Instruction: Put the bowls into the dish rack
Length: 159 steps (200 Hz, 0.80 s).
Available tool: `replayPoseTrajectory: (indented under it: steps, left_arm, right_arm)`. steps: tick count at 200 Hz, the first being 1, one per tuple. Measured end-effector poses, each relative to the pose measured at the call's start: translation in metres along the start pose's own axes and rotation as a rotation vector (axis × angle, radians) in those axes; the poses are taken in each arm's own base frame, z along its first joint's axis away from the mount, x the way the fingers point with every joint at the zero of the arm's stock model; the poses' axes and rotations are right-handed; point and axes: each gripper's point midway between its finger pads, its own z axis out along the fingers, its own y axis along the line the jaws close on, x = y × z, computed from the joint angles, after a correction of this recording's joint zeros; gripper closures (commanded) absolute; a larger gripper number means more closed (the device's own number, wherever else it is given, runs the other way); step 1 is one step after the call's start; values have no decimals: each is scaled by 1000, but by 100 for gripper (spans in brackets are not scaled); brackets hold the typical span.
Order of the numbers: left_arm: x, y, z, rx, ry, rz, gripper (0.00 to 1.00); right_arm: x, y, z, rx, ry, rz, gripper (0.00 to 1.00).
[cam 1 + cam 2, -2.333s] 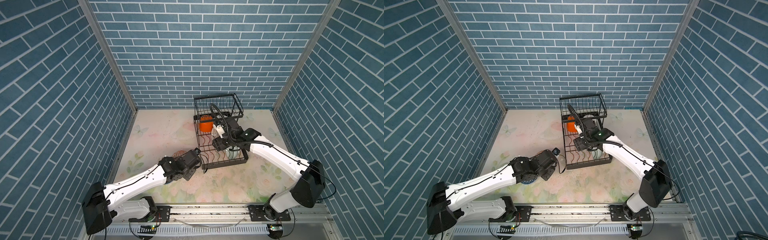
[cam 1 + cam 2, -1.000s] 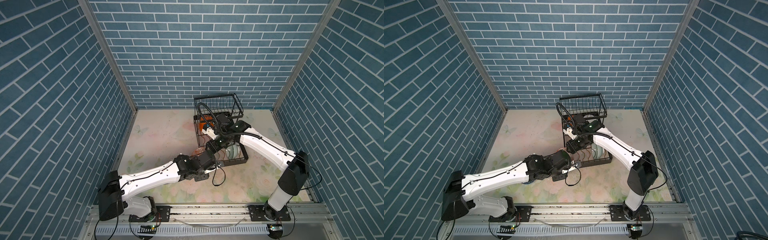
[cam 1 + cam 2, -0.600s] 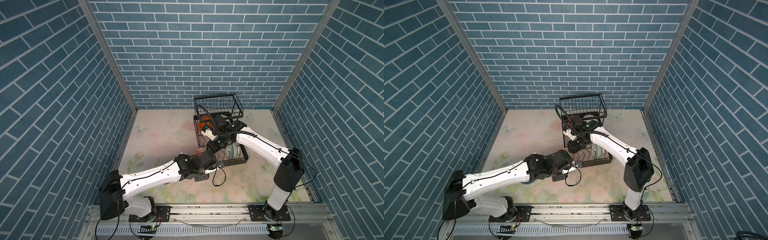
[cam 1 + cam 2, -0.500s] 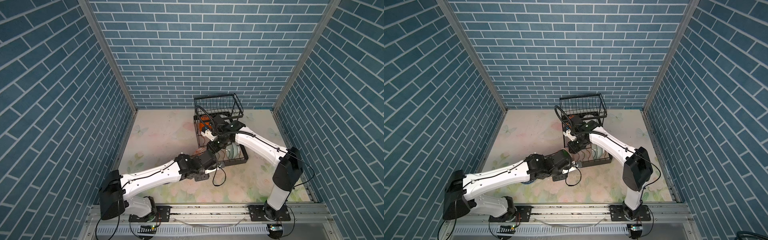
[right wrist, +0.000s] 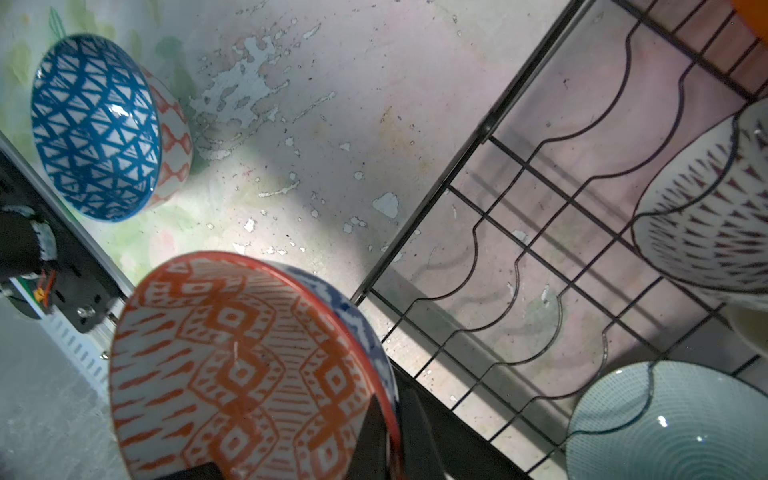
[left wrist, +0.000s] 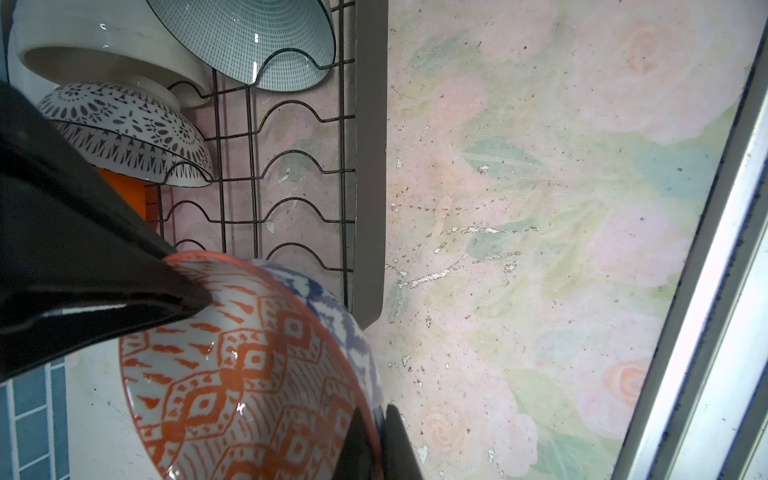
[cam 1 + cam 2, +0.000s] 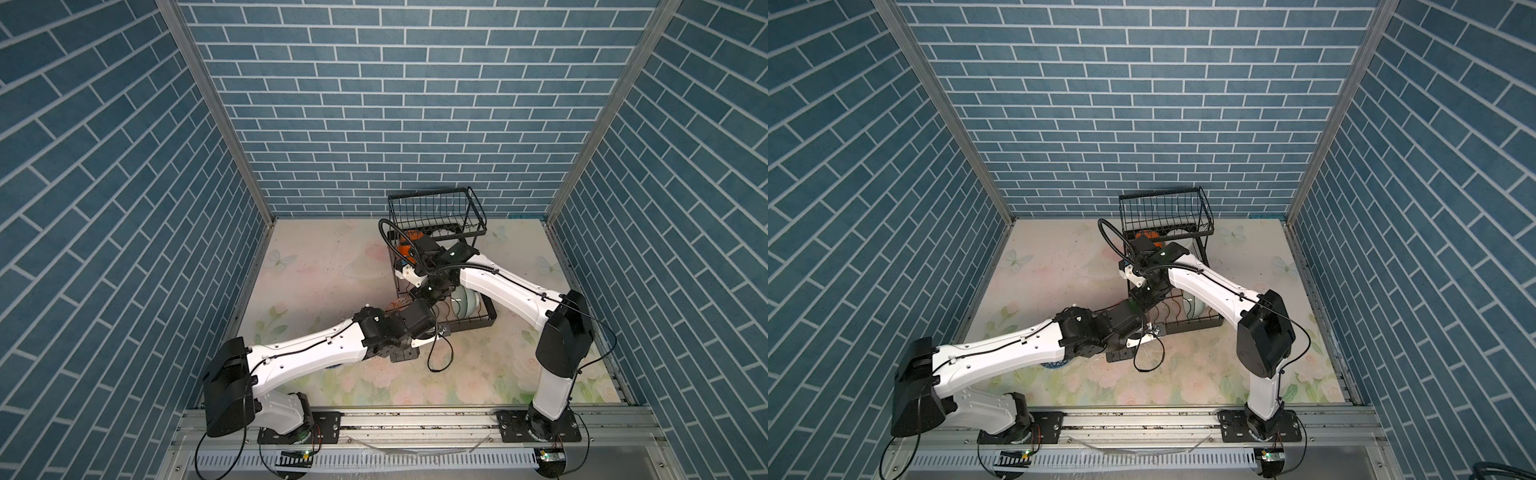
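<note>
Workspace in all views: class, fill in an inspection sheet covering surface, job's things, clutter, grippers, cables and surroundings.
surface: floral mat, print flaked.
job's things: dish rack holds pale green bowl, white bowl, dark-patterned bowl; blue-lattice bowl on mat; orange-patterned bowl held near rack's edge.
clutter: nothing seen.
grippers: left gripper and right gripper both shut on orange-patterned bowl's rim.
cables: black cable loop hangs from left wrist.
surroundings: blue brick walls, metal rail.

free: near divider slots of the dish rack [image 5: 540,266] bare | blocked: far slots by dark-patterned bowl [image 6: 124,133], pale green bowl [image 6: 249,37] | entry: orange-patterned bowl [image 5: 249,365] apparently crowds the rack's near corner
</note>
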Motion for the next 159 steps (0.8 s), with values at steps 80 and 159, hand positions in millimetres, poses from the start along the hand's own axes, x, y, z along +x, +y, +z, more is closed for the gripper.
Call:
replayPoseTrajectory:
  steps: [80,159]
  left_arm:
    - [0,3,2,-20,3,-16,82]
    - [-6,19,-6,-98,-64,-102,29]
  right_arm:
    - [-3,-1,1,7,-12,-4,100]
    - [-8,-24,-1,91,-35,28,100]
